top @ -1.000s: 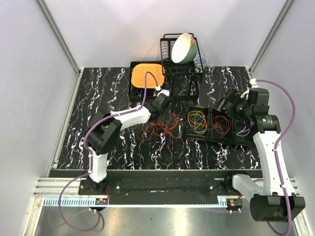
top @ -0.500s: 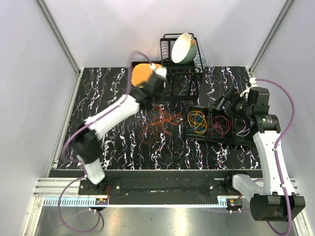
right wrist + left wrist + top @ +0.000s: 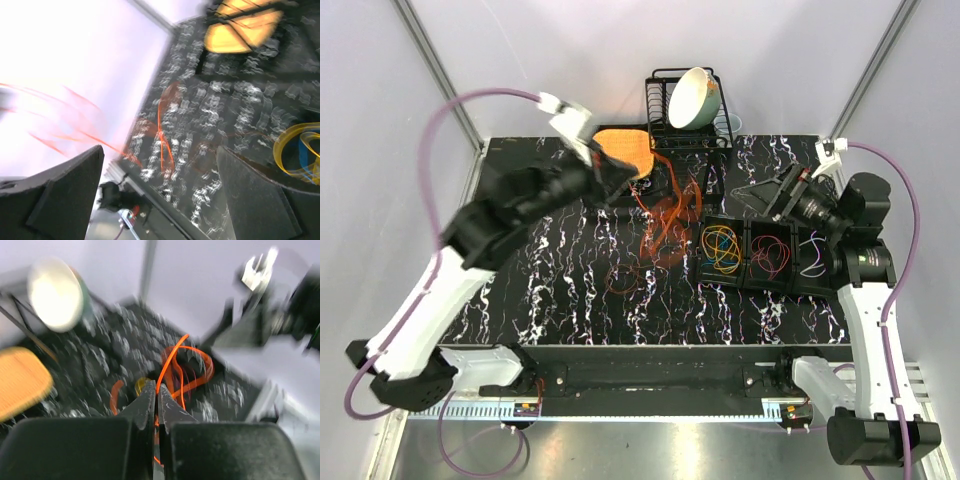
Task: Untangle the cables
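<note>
Left fingers [image 3: 155, 399] clenched tight on one orange strand of the cables [image 3: 665, 222]. In the wrist view the strand runs from the pinch out into a blurred orange-red loop. From above, the left fingers sit just left of the dish rack [image 3: 685, 130], over the orange mat [image 3: 623, 148]. The held bunch shows as an orange-red smear just in front of the rack; cannot tell whether its lower end touches the tabletop [image 3: 550, 290]. A few thin reddish loops [image 3: 625, 280] lie flat on the tabletop, farther in front of the rack and slightly left. Right fingers [image 3: 762, 198] spread wide, grasping nothing, to the right of the rack and pointing toward it. Black bins [image 3: 747, 235] in front and right of the rack: yellow-and-blue coils [image 3: 720, 248] in the compartment nearest the rack, dark red-purple coils [image 3: 770, 256] next. Cream bowl [image 3: 692, 97] propped tilted in the rack. Both wrist views heavily blurred.
</note>
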